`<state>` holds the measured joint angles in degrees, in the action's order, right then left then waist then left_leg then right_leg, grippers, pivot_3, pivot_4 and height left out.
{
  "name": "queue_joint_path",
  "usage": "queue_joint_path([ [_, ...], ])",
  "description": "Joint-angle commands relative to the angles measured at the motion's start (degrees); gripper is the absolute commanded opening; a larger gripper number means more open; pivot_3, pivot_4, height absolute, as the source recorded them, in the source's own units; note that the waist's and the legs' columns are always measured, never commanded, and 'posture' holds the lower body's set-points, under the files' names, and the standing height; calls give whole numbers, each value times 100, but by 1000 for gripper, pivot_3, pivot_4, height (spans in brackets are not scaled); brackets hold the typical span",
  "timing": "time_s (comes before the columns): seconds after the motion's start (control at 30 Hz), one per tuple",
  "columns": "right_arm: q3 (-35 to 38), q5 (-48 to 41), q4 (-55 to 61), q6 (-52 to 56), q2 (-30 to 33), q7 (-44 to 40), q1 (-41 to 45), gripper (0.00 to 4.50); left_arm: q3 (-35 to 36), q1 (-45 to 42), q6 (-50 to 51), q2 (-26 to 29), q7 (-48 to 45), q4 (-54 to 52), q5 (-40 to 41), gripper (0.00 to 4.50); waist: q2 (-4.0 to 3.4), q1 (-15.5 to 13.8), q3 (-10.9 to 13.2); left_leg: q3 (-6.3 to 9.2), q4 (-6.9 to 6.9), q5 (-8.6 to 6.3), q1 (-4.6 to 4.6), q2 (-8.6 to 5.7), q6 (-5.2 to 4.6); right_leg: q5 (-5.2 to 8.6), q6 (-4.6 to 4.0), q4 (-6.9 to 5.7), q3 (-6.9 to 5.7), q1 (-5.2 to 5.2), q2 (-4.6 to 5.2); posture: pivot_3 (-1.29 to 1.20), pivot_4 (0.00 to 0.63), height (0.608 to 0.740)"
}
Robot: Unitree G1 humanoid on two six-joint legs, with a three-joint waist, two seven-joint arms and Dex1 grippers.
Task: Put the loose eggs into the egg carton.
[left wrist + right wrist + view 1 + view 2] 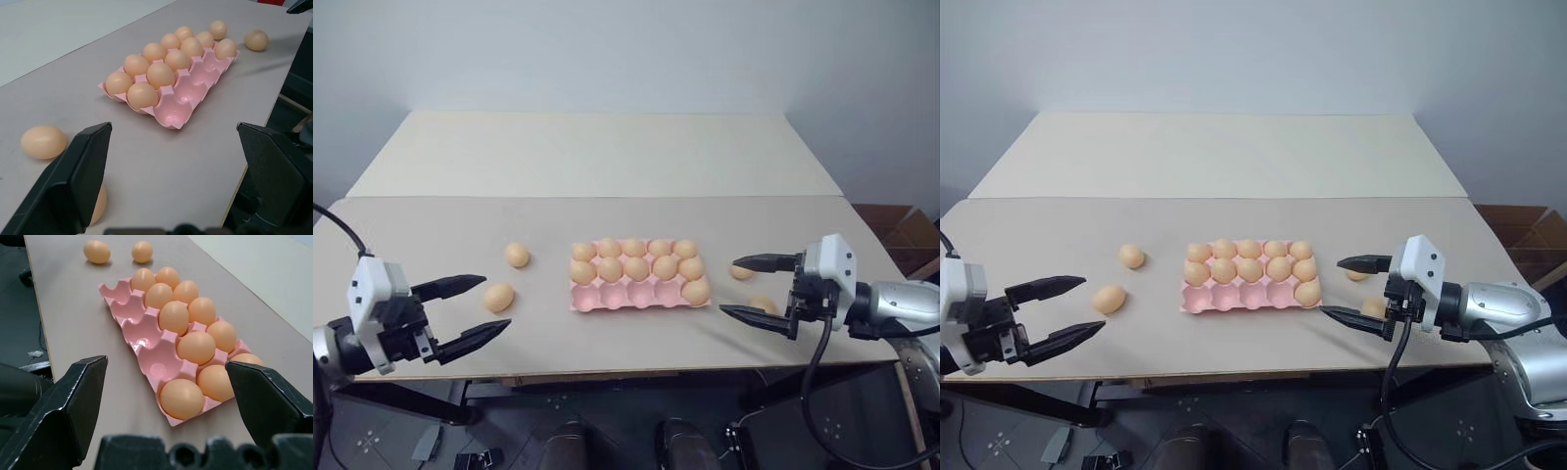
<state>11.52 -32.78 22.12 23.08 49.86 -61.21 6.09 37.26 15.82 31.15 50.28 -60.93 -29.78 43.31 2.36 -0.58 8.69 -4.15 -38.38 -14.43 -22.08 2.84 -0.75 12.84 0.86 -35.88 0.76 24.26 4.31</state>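
Observation:
The pink egg carton [617,297] lies mid-table. Its back and middle rows are full of eggs, and one more egg [695,291] sits in the right end of the front row. Two loose eggs [517,256] [499,297] rest on the table left of the carton. Two others [741,272] [764,305] rest to its right. My left gripper [497,303] is open, its tips close to the nearer left egg. My right gripper [728,286] is open beside the carton's right end, with the two right eggs just behind its fingertips. Neither gripper holds anything.
The table's front edge [636,370] runs just under both grippers. A seam [597,197] crosses the tabletop behind the carton, with bare surface beyond it. A cardboard box [901,235] stands off the table's right side.

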Motion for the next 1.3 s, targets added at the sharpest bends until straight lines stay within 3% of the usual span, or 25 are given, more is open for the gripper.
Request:
queue_joint_path([
  [0.03, 75, -37, 157, -89, -2, -26, -48, 4500, 67, -117, -103, 5, -24, -57, 125, 4456, 0, -6, 0, 0, 0, 0, 0, -1, 0, 0, 0, 0, 0, -1, 1, 0, 150, 740],
  [0.43, 716, 46, 238, 13, 254, 192, -445, 4500, -377, -937, 121, 420, -271, 180, 395, 4456, -3, -5, 1, -1, -1, 0, 1, -1, 0, 1, 4, -1, 0, 0, -1, 0, 150, 740],
  [0.6, 1087, 51, 388, 721, 608, 462, -919, 4500, -676, -1152, 212, 510, -609, 258, 575, 4456, -1, -7, 0, -1, 1, 0, -1, -1, 0, -1, 2, 1, 1, -1, 0, 0, 150, 740],
  [0.8, 684, 490, 430, 1121, 377, 1301, -1119, 4500, -1043, -1581, 140, 532, -690, 530, 440, 4456, 0, 6, -1, 3, 2, 1, 0, -1, 0, 4, 10, -1, -1, -1, -3, 0, 150, 740],
  [1.13, -206, 1103, -150, 2343, -311, 2786, -331, 4500, -1016, -1487, 97, 474, -695, 443, 383, 4456, 0, 60, 0, -1, 1, 1, -4, -2, 0, -4, 3, 0, 5, 4, -2, 0, 150, 740],
  [1.23, -332, 1159, -264, 2637, -431, 2947, -148, 3894, -978, -1457, 101, 464, -626, 393, 382, 4500, -1, 59, 0, -1, 1, 1, -5, -3, 0, -4, 4, 0, 5, 5, -2, 0, 150, 740],
  [1.3, -291, 1016, -177, 2743, -550, 2929, -89, 3208, -935, -1423, 112, 461, -592, 356, 408, 4500, -1, 56, 0, 1, 1, 1, -7, -3, 0, -7, 8, 1, 3, 6, -3, 0, 150, 740],
])
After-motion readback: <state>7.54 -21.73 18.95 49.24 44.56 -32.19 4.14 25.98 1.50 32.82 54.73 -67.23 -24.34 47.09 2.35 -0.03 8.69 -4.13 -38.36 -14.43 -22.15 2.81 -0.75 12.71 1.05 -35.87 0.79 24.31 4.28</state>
